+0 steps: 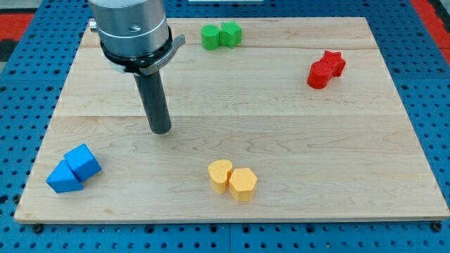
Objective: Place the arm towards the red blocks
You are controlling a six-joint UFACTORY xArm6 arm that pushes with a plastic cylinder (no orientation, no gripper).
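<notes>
My tip (161,130) rests on the tabletop (281,133) at the view's left, touching no block; this tool has no jaws and holds nothing. The red blocks (325,70) sit upper right. I steer right and slightly up, below the green blocks (221,36), stopping short of contact.

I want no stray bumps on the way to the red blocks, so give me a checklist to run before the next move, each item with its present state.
1. My tip in view on the wooden board: ok.
2. Red star block and red cylinder block in sight at the view's right: ok.
3. Tip near the reds: not ok, far to their left.
4. Straight path free of blocks: ok.
5. Green blocks and yellow blocks off the path: ok.
6. Blue blocks behind the tip: ok.
</notes>
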